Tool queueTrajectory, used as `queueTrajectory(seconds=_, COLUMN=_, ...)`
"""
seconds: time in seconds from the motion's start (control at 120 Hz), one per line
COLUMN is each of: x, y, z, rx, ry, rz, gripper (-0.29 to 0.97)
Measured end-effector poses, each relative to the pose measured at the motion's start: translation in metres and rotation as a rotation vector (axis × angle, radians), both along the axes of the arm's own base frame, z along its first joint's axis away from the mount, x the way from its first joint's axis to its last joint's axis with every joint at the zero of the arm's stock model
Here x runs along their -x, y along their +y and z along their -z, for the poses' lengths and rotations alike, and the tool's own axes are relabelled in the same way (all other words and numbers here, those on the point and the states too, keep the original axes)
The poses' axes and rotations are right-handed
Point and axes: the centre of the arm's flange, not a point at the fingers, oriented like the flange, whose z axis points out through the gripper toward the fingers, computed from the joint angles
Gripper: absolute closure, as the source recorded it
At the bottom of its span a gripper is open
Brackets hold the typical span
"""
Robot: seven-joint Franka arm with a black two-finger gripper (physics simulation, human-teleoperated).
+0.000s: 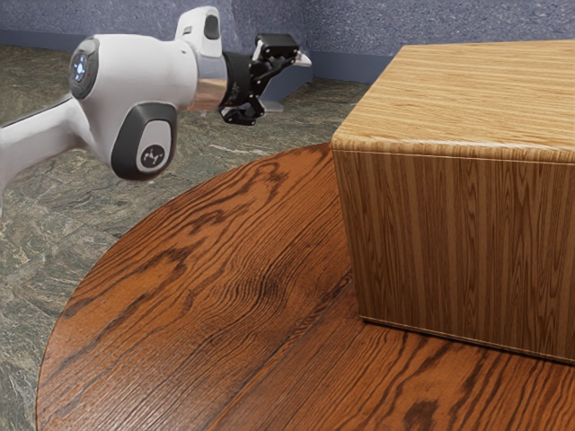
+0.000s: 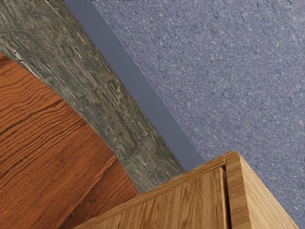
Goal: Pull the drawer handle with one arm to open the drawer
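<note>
Wooden table [image 1: 225,296] bears cabinet [image 1: 458,197], arm [image 1: 126,81] well apart.

The cabinet [image 1: 449,189] runs off the exterior view's right edge. In the wrist view its corner [image 2: 209,200] is in view, its body cut off by the view's edge; the seam [image 2: 225,195] there is perhaps a drawer front's edge.
</note>
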Motion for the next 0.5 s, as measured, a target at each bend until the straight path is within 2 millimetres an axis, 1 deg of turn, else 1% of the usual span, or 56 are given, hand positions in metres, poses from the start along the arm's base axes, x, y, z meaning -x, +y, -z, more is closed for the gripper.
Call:
queueTrajectory(seconds=0.108, x=-0.001, y=-0.005, z=0.001, rx=-0.017, ry=-0.009, rz=0.014, gripper=0.0)
queueTrajectory(seconds=0.175, x=-0.001, y=-0.016, z=0.001, rx=-0.022, ry=-0.01, rz=0.034, gripper=0.0)
queueTrajectory(seconds=0.242, x=0.006, y=-0.036, z=-0.01, rx=-0.013, ry=-0.025, rz=0.069, gripper=0.0)
queueTrajectory(seconds=0.292, x=0.011, y=-0.046, z=-0.029, rx=0.0, ry=-0.022, rz=0.073, gripper=0.0)
queueTrajectory(seconds=0.333, x=0.015, y=-0.043, z=-0.048, rx=0.01, ry=-0.017, rz=0.055, gripper=0.0)
queueTrajectory(seconds=0.375, x=0.017, y=-0.038, z=-0.062, rx=0.018, ry=0.003, rz=0.035, gripper=0.0)
queueTrajectory(seconds=0.408, x=0.017, y=-0.031, z=-0.067, rx=0.025, ry=0.031, rz=0.018, gripper=0.0)
queueTrajectory(seconds=0.458, x=0.017, y=-0.022, z=-0.068, rx=0.037, ry=0.082, rz=-0.001, gripper=0.0)
queueTrajectory(seconds=0.5, x=0.017, y=-0.018, z=-0.075, rx=0.048, ry=0.119, rz=-0.011, gripper=0.0)
